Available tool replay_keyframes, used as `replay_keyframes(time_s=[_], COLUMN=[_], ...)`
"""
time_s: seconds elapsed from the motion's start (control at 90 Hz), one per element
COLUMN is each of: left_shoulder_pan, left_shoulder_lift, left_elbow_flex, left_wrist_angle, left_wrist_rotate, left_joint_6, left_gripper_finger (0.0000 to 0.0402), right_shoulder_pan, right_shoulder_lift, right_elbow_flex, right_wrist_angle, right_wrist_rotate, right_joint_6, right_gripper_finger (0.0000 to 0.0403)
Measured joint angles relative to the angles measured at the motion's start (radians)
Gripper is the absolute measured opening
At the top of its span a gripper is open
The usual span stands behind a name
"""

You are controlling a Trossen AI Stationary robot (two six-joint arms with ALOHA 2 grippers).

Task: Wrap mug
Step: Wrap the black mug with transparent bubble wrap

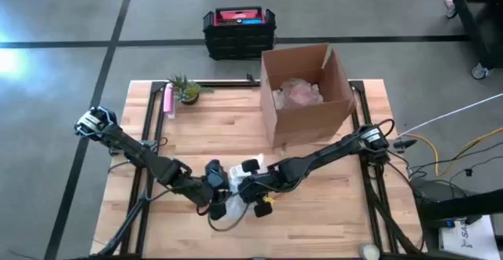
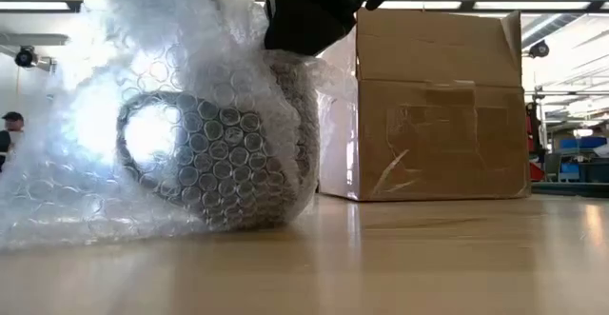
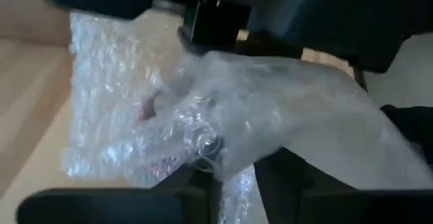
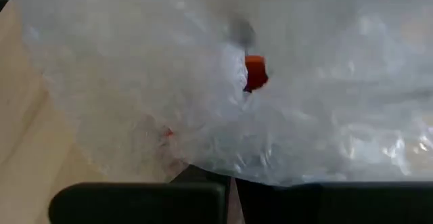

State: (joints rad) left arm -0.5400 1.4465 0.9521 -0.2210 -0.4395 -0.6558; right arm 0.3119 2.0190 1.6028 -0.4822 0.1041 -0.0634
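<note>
Mug [image 2: 224, 153] sits on bench [image 2: 400, 258], swaddled in bubble wrap [image 2: 86, 163]. My left jaws [image 1: 218, 205] and right jaws [image 1: 250, 191] crowd it; grip state: can't tell.

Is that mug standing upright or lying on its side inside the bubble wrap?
Lying on its side, it seems: in the low view the mug shows its handle ring facing the camera through the bubble wrap, resting on the table.

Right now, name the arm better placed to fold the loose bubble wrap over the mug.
Probably the left: its gripper sits beside the loose bubble wrap trailing off the mug, while the right gripper is over the mug, steadying it.
</note>
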Motion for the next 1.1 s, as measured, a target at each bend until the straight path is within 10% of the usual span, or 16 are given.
replay_keyframes(time_s=[0.522,1.1], left_shoulder_pan=[0.046,0.046], left_shoulder_lift=[0.133,0.093], left_elbow_flex=[-0.01,0.005], left_wrist_angle=[0.045,0.014], left_wrist_rotate=[0.003,0.09], left_joint_6=[-0.015,-0.008], left_gripper_finger=[0.0022,0.0022], right_shoulder_pan=[0.015,0.001], right_shoulder_lift=[-0.093,0.045], right_elbow_flex=[0.104,0.016], right_wrist_angle=[-0.263,0.008], right_wrist_rotate=[0.0,-0.009], right_joint_6=[-0.011,0.004], right_gripper_finger=[0.0,0.0])
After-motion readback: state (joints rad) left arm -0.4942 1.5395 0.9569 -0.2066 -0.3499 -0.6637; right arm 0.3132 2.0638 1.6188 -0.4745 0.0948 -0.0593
